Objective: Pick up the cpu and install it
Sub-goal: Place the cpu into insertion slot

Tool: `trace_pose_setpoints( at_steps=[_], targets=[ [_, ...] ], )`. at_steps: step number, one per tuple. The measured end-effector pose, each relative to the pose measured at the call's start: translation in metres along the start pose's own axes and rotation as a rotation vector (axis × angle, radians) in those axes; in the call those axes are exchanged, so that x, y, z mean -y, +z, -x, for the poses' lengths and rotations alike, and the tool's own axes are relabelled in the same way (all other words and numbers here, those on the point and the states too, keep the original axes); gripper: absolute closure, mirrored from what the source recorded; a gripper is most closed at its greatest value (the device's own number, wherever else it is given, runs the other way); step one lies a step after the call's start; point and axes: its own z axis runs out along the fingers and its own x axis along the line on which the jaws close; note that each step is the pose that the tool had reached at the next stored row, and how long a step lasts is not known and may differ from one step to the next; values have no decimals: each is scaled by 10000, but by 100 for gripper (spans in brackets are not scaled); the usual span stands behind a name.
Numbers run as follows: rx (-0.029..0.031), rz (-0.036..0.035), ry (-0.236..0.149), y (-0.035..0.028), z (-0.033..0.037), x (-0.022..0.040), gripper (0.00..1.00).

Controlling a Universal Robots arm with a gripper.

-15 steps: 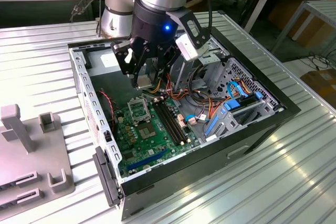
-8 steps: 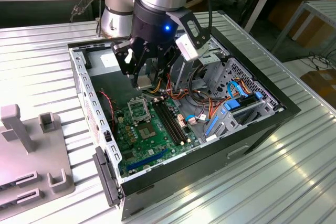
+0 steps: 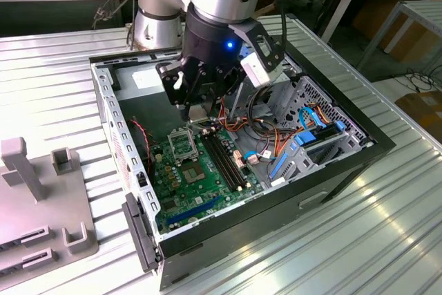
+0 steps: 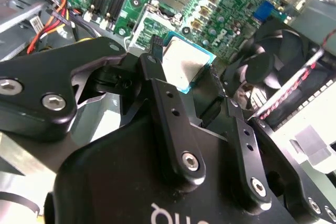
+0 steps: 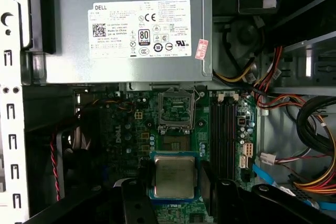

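Observation:
In both wrist views my gripper (image 5: 174,182) is shut on the cpu (image 5: 174,176), a small square chip with a silver-grey top and a blue-green edge. Black fingers (image 5: 137,192) press on two opposite sides of it. In the second wrist view the cpu (image 4: 185,62) sits level in my gripper (image 4: 184,80), above the green motherboard (image 4: 220,3). The metal-framed socket (image 5: 177,109) is uncovered, a short way from the cpu toward the power supply. In the exterior view my gripper (image 3: 192,105) hangs inside the open computer case, just above the socket (image 3: 181,144).
A grey power supply (image 5: 131,30) fills the case end beyond the socket. Black memory slots (image 5: 224,129) run beside the socket, with orange and yellow cables (image 5: 273,77) past them. A black fan (image 4: 273,72) sits near the fingers. A grey fixture (image 3: 41,198) stands at the exterior view's left.

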Motion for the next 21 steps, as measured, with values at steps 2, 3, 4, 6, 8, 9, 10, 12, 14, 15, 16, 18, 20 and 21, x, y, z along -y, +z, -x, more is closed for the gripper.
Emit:
trace_pose_setpoints(
  at_steps=[2, 3, 4, 6, 8, 9, 10, 12, 14, 15, 16, 18, 20, 21],
  targets=[
    [1, -6, -1, 24, 59, 3, 53],
    [2, -6, 1, 43, 111, 4, 53],
    [2, -5, 0, 61, 150, 9, 53],
    [2, -7, 0, 77, 179, 16, 53],
    [1, -7, 1, 96, 186, 25, 53],
    [1, -6, 1, 105, 186, 30, 53],
    [1, -7, 0, 118, 187, 40, 53],
    [2, -6, -1, 137, 188, 65, 53],
    [2, -6, 1, 155, 189, 107, 53],
    [1, -7, 1, 163, 190, 127, 53],
    [1, -7, 0, 170, 190, 142, 53],
    [2, -4, 1, 184, 190, 155, 53],
    [1, -7, 2, 186, 190, 155, 53],
    [1, -8, 0, 187, 191, 156, 53]
  ],
)
